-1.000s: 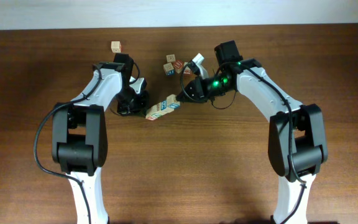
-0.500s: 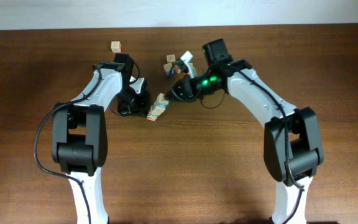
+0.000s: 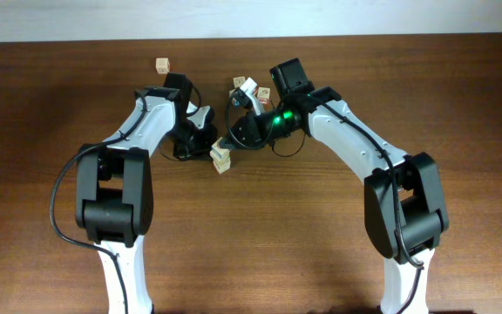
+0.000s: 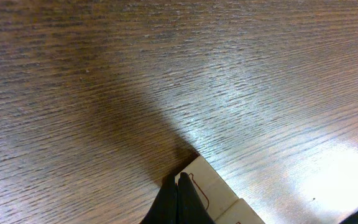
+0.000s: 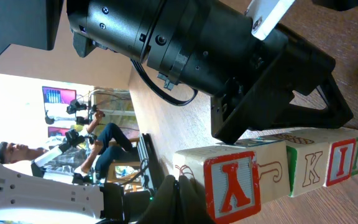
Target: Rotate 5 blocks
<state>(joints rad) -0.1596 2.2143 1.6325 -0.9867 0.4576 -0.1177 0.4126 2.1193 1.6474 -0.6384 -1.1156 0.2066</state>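
Nearest us, a short row of blocks (image 3: 221, 158) stands upright between the two hands. From above its far end is hidden under the right hand (image 3: 232, 139), so we cannot count them. In the right wrist view the row (image 5: 278, 168) runs lengthwise across the picture, faces touching, and the right edge cuts it off. The right hand (image 5: 178, 193) is closed and empty, its tip at the Y block. The left hand (image 4: 176, 198) is closed too, touching a pale block corner. Farther back, loose cubes (image 3: 240, 84) sit half-hidden by the right arm. A lone pale cube (image 3: 162, 65) stands well apart.
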